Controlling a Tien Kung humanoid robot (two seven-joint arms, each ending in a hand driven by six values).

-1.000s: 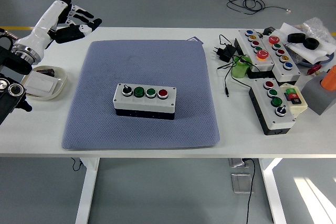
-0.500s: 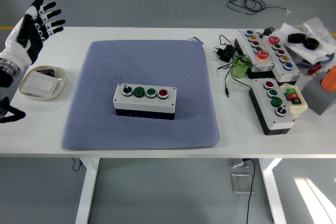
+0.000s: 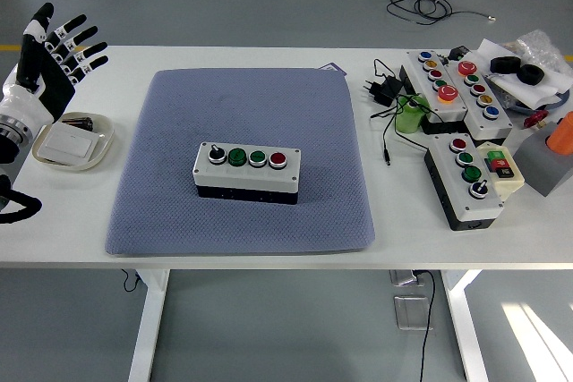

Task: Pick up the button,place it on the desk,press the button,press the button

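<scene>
Button box (image 3: 247, 171) on blue mat (image 3: 242, 163)

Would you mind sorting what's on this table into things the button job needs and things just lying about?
Job:
button box on the blue mat
left hand, open, raised at the table's left end

Lying about:
white dish
three other button boxes
black plug
green cup

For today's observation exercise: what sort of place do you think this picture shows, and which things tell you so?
Probably a robotics lab or workshop: a robot hand at a white table, several push-button boxes, and loose cables on a bare grey floor.
</scene>
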